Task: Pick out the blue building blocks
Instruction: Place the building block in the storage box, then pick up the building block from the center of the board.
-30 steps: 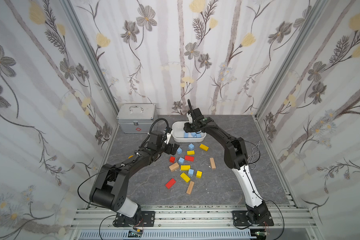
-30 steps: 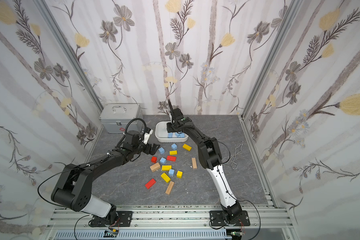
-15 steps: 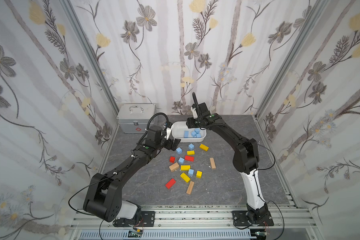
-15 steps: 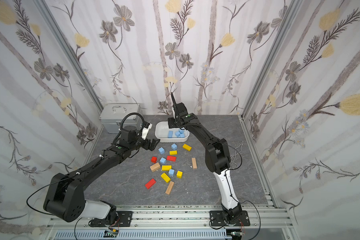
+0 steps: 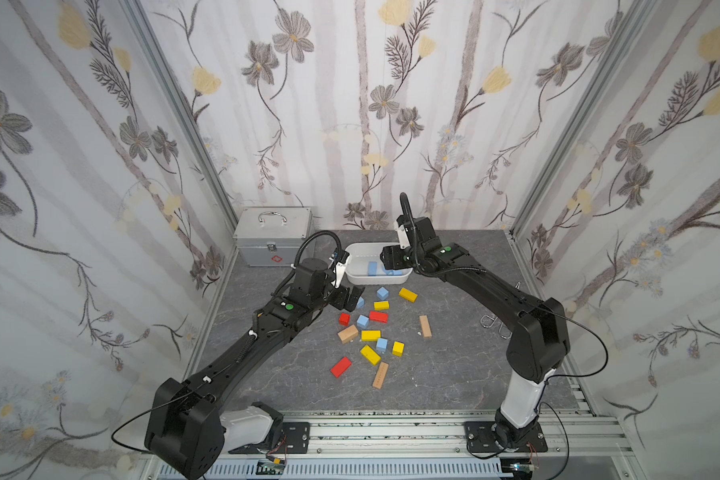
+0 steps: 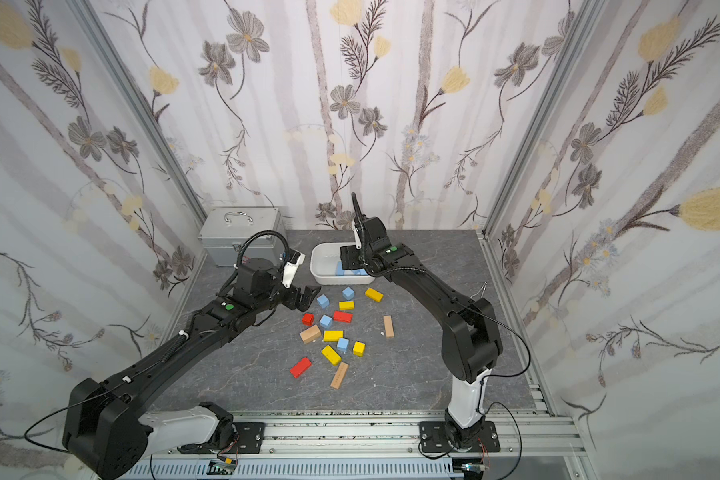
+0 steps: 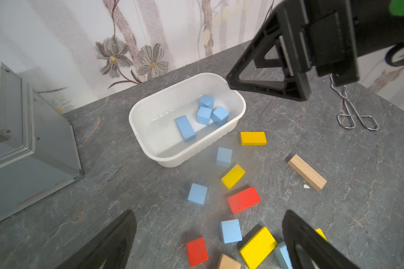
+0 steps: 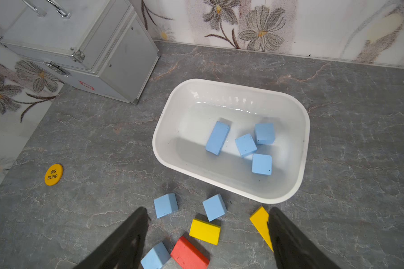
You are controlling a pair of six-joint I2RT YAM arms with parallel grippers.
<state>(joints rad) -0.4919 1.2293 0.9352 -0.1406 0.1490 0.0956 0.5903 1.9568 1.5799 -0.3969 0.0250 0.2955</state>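
The blue building blocks (image 5: 363, 321) are split between two places in both top views: some lie in the white tub (image 5: 375, 280) at twelve o'clock of the scatter, and four cubes sit loose on the counter (image 5: 454, 365) among yellow blocks (image 5: 370, 335) and red blocks (image 5: 378, 317); the left end effector (image 5: 349, 300) hovers at ten o'clock of the scatter, jaws fully spread and empty, just beside one cube; the right end effector (image 5: 391, 257) hangs over the tub's three o'clock end.

In the left wrist view the tub holds one bar and three cubes, matte pale blue with crisp edges; one loose cube lies close to a yellow block and a red one, so wide jaws could, I judge, snag the wrong colour or nudge the cube aside.

In the right wrist view that end effector's jaws stand well apart with nothing between them; with both arms near the tub, a collision there looks the other likely mishap.
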